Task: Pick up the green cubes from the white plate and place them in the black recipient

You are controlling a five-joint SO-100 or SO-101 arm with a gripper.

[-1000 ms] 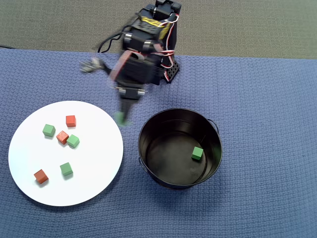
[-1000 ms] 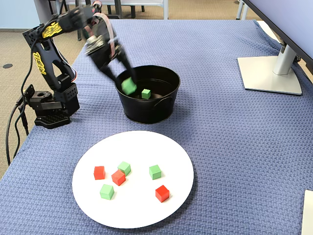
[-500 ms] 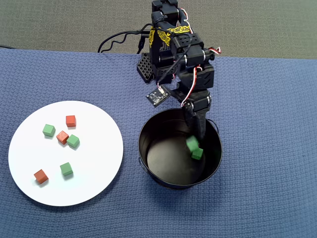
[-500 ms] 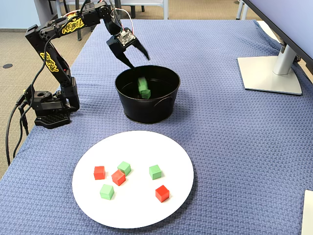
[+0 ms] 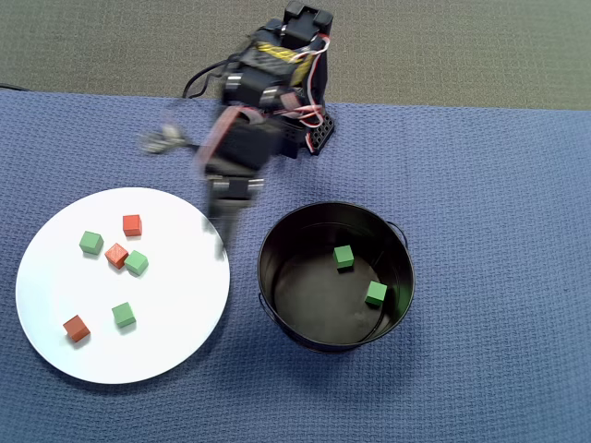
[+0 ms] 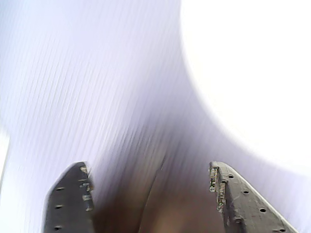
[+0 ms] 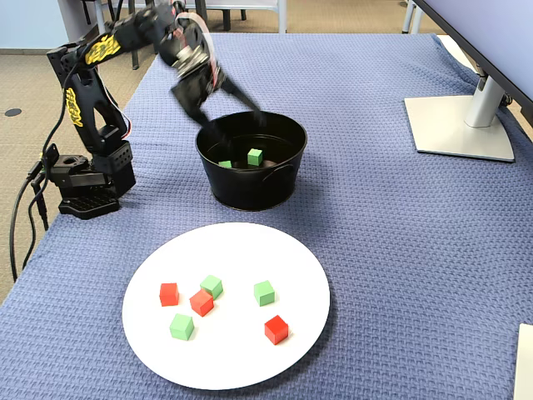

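Observation:
Two green cubes (image 5: pixel 343 257) (image 5: pixel 376 293) lie inside the black recipient (image 5: pixel 262 277); the fixed view shows them as green cubes (image 7: pixel 255 156) (image 7: pixel 225 164) in the recipient (image 7: pixel 250 187). Three green cubes (image 5: pixel 90 242) (image 5: pixel 137 263) (image 5: pixel 124 315) rest on the white plate (image 5: pixel 166 341), also seen as green cubes (image 7: pixel 211 286) (image 7: pixel 264 292) (image 7: pixel 181 327) on the plate (image 7: pixel 233 250). My gripper (image 5: pixel 220 235) is motion-blurred, between recipient and plate, over the plate's right edge. In the wrist view the gripper (image 6: pixel 148 167) is open and empty, with the plate (image 6: pixel 252 73) at the upper right.
Three red-orange cubes (image 5: pixel 132 224) (image 5: pixel 116 255) (image 5: pixel 77 328) share the plate with the green ones. The arm's base (image 7: pixel 87 187) stands left of the recipient in the fixed view. A monitor stand (image 7: pixel 462 125) sits at the far right on the blue cloth.
The gripper let a green cube fall into the recipient, which now holds two. The arm then swung from above the recipient back towards the plate, fingers open.

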